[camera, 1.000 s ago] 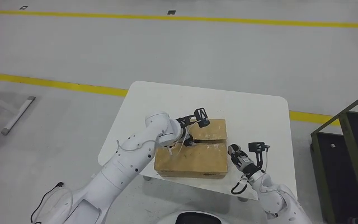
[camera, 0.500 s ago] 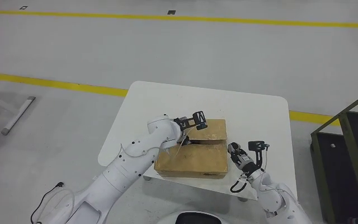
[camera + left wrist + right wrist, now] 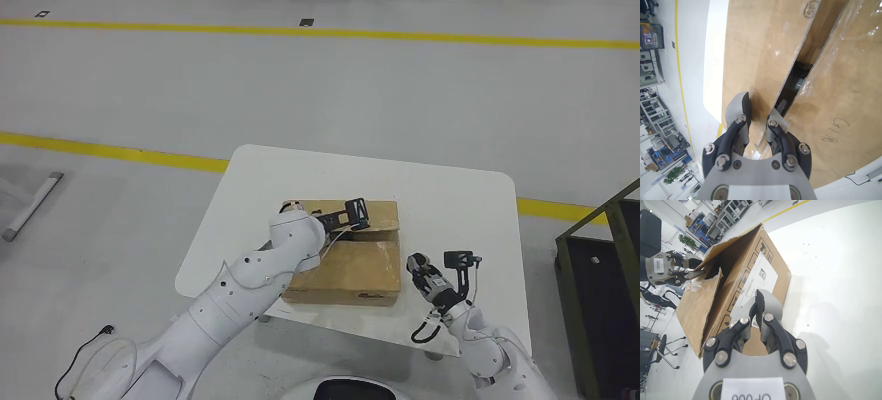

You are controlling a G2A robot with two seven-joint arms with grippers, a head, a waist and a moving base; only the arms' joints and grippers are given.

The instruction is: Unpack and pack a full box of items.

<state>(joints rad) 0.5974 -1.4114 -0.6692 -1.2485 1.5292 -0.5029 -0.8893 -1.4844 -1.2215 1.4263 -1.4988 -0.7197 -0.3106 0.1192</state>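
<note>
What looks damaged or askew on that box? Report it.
The cardboard box is half open: the left gripper pinches one lid flap and holds it tilted up. The other flap has a ragged, torn edge and wrinkled clear tape. Nothing has spilled.

A white table [image 3: 460,200] stands on a grey floor [image 3: 300,90]. A far yellow line [image 3: 300,32] and a nearer yellow line [image 3: 100,152] (passing behind the tabletop) cross it. A dark metal frame [image 3: 600,270] stands off the tabletop's right edge, and a grey bar [image 3: 30,205] lies well off its left edge.
</note>
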